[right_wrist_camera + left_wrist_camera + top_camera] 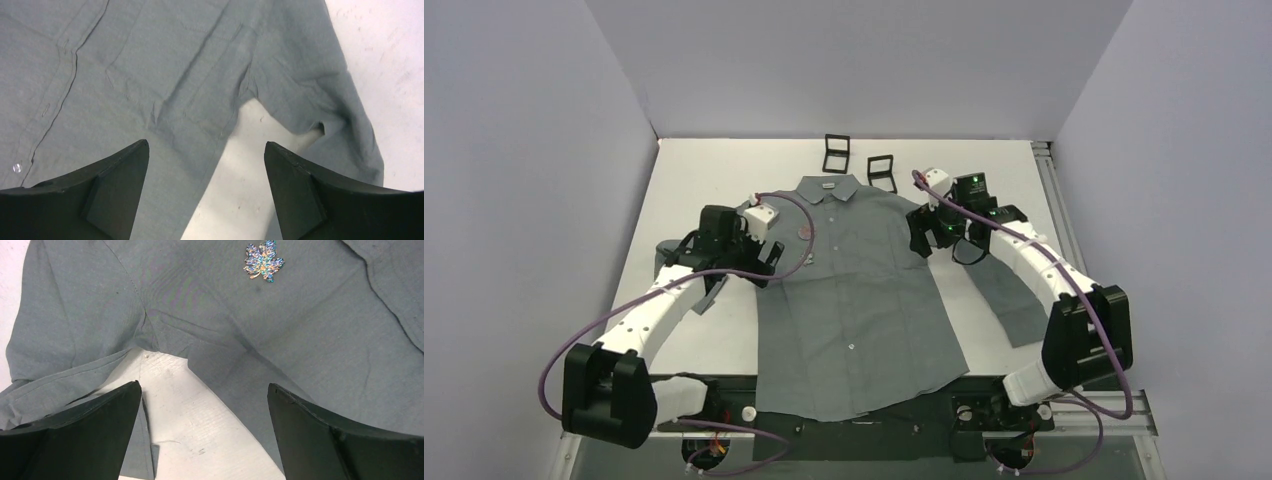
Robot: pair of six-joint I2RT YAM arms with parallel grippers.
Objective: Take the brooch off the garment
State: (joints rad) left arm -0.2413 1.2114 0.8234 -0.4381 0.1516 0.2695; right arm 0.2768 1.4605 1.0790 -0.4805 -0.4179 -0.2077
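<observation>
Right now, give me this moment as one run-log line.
brooch: on shirt chest, not gripped | left gripper: open, over shirt armpit, short of brooch | right gripper: open, over opposite armpit

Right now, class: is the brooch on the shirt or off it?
On. The brooch lies flat on the shirt; left gripper and right gripper are open, empty.

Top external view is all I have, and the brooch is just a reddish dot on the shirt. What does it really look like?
Observer: Left wrist shows the brooch as a glittery, multicoloured maple leaf lying flat on the grey shirt.
Operator: Open or shut on that side?
Observer: The left gripper is wide open over the shirt's underarm, the brooch beyond it.
Operator: And the other side?
Observer: The right gripper is open too, over the opposite underarm.
</observation>
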